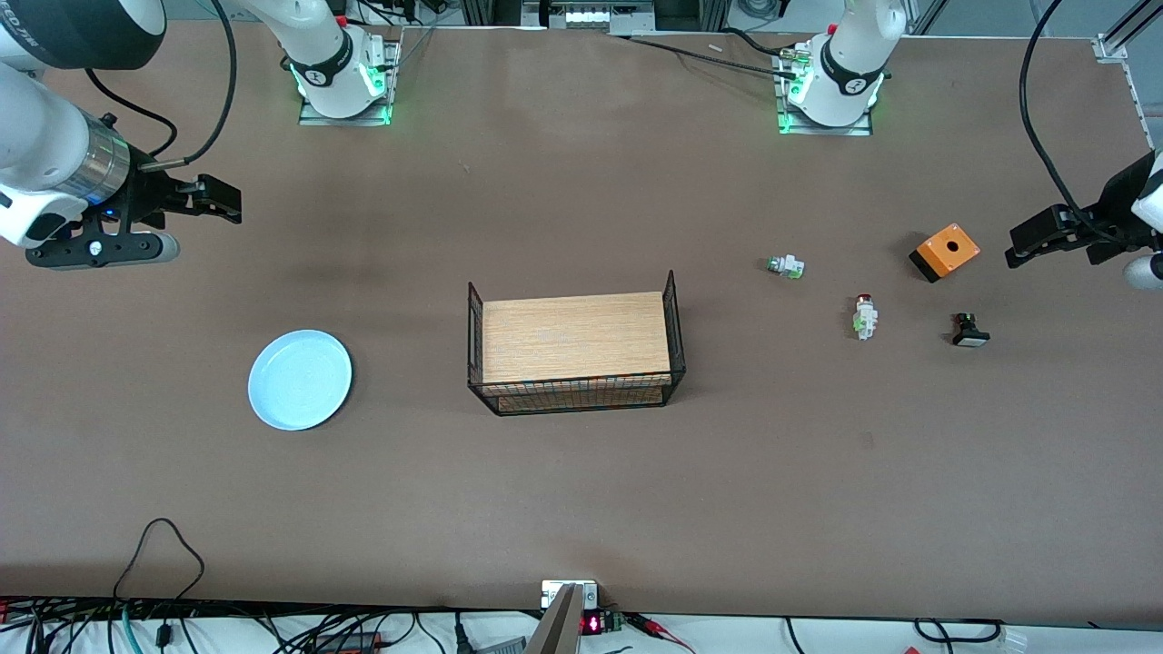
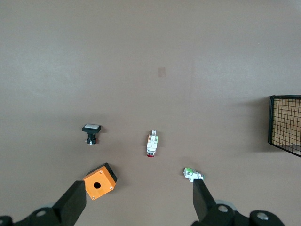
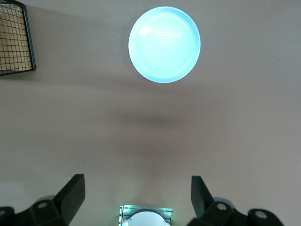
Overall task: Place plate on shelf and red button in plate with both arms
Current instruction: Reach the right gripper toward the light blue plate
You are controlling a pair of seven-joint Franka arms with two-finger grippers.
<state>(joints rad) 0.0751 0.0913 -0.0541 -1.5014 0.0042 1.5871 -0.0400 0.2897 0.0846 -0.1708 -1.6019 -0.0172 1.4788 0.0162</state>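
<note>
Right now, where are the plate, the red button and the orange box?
plate (image 1: 300,380), front view, centre of its face.
red button (image 1: 865,318), front view, white body below the red cap.
orange box (image 1: 946,250), front view, top face beside the hole.

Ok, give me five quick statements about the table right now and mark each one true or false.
1. The plate lies in the wire basket. False: it lies on the table, toward the right arm's end.
2. The left gripper is open and empty. True.
3. The red button is nearer the front camera than the orange box. True.
4. The right gripper holds the plate. False: it is open and empty.
5. The basket holds the black button. False: that button lies on the table.
</note>
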